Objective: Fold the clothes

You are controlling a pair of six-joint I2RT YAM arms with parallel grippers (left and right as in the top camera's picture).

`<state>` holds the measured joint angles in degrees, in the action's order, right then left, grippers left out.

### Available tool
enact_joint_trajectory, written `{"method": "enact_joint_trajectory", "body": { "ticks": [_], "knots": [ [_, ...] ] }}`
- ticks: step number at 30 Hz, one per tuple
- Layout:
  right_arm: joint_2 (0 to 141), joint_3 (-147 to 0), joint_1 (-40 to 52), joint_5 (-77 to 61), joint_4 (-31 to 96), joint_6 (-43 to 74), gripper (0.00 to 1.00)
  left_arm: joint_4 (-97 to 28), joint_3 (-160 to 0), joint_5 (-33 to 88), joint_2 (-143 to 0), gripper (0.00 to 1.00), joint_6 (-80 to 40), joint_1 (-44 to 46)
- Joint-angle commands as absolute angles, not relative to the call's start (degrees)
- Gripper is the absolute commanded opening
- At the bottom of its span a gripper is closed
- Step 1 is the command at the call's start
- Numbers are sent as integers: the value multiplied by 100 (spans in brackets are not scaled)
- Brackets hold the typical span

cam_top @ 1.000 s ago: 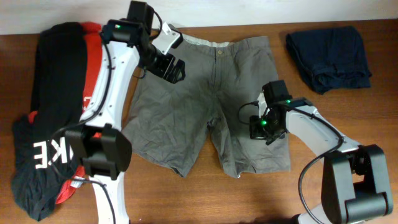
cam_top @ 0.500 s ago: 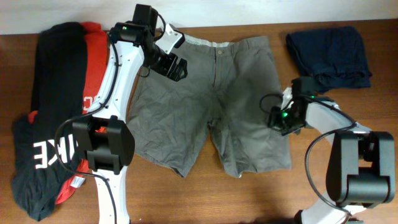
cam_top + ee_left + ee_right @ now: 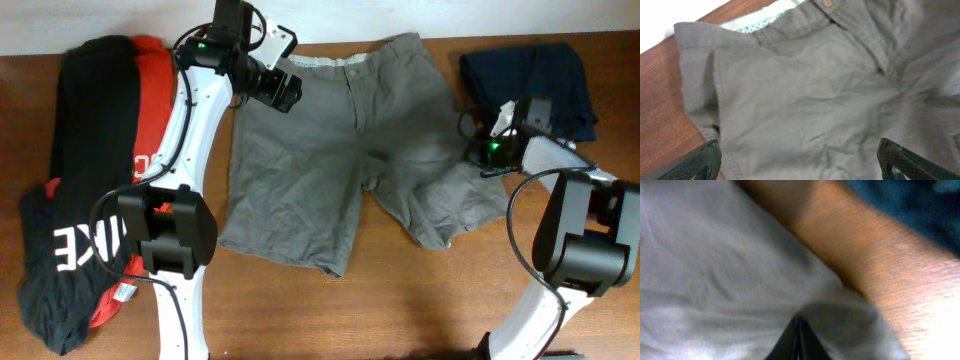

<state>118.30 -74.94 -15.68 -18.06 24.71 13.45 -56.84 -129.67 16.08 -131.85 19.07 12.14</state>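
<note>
The grey-khaki shorts lie spread on the desk, with a navy garment beside one leg and a black and red pile on the shorts' other side. The left hand hangs over the shorts' waistband corner, fingers wide apart and empty. The right hand, at the shorts' leg edge nearest the navy garment, is pinched closed on the grey cloth.

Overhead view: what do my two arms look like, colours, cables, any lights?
Both match: white links, black joint housings, black cables looping alongside. The left arm and right arm each show a green light near the wrist. Gripper fingers are black, tapering to the tips.
</note>
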Motion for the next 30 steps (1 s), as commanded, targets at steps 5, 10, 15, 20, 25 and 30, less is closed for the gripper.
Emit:
{"method": "enact_joint_trajectory", "body": {
  "ticks": [5,10,15,20,25,30],
  "knots": [
    [12092,-10049,-1437,-1769,5537,263,49,-4569,-13006,1262,-13887,99,1835,1166],
    [11880,-11255,-923,-1778,6877,-248,54,-3983,-13006,434,-14355,99,1586,1094],
    [11657,-11469,-340,-1778,7172,-259,54,-3660,-13006,274,-14547,99,1588,832],
    [11574,-11469,119,-1778,7183,-257,54,-3625,-13006,276,-14859,96,1588,698],
    [11546,-11472,395,-1780,7183,-244,50,-3837,-13006,515,-14914,44,1586,687],
    [11474,-11472,534,-1780,7249,-104,49,-4486,-13010,982,-14912,28,1564,707]
  ]
}}
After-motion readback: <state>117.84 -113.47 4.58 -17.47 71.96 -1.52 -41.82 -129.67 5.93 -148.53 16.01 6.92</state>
